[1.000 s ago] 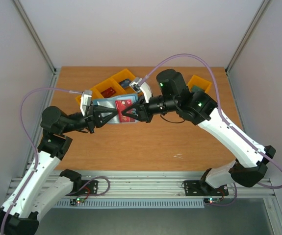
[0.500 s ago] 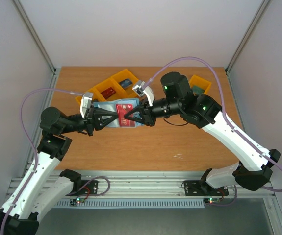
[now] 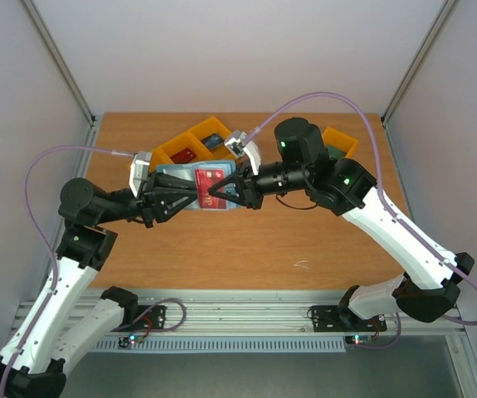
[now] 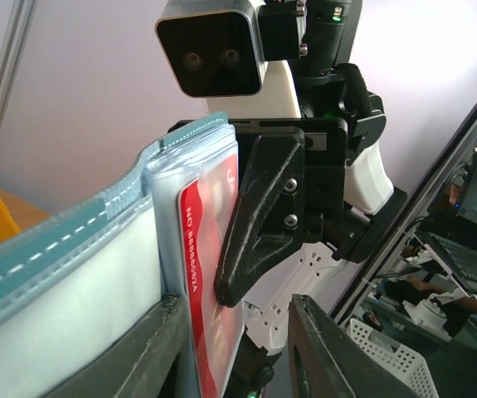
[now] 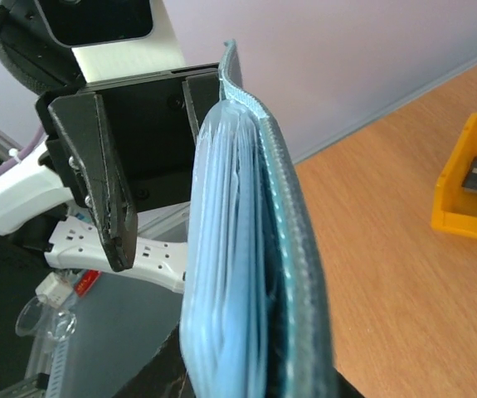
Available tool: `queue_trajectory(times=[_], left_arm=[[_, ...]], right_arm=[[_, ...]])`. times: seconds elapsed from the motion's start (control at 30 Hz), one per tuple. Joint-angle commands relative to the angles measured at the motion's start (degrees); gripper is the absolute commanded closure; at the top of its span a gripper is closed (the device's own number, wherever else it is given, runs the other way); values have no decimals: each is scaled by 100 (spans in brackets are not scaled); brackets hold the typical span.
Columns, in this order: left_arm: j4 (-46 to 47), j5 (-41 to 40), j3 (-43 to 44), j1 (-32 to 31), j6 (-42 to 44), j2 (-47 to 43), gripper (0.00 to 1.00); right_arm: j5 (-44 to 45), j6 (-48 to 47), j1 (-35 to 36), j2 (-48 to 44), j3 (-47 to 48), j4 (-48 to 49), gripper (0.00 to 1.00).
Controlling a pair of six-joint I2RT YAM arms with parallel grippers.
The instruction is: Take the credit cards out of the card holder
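Evidently the right pincer clamps the card holder; the left pincer stands apart around it.

A fixed camera looks down on the surface from above its near edge; the two wrist cameras face each other, both close on the card holder.

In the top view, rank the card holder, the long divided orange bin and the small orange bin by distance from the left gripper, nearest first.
1. card holder: between the fingers of the left gripper, held up over mid-table.
2. long orange bin: just beyond it, toward the back of the table.
3. small orange bin: far off at the back right.
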Motion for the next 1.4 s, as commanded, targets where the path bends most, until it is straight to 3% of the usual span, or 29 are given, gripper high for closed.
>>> queue_trajectory(times=[0.0, 0.2, 0.33, 0.6, 0.87, 1.17, 1.37], left_arm=[[157, -194, 307, -47, -180, 116, 62], [756, -231, 548, -32, -808, 280, 54], [898, -240, 618, 87, -1047, 266, 51], [359, -381, 585, 122, -829, 283, 56], [-479, -519, 664, -476, -292, 602, 59], [-1963, -1861, 701, -631, 543, 608, 59], [-2176, -1954, 684, -626, 651, 607, 60]], right_arm=[[80, 52, -17, 198, 96, -254, 99], [334, -61, -24, 174, 73, -503, 99], [979, 111, -144, 45, -15, -604, 99], [589, 432, -404, 75, -45, -696, 99], [426, 428, -314, 170, 40, -506, 99], [351, 375, -289, 257, 219, -628, 99], [274, 315, -289, 202, 203, -713, 99]])
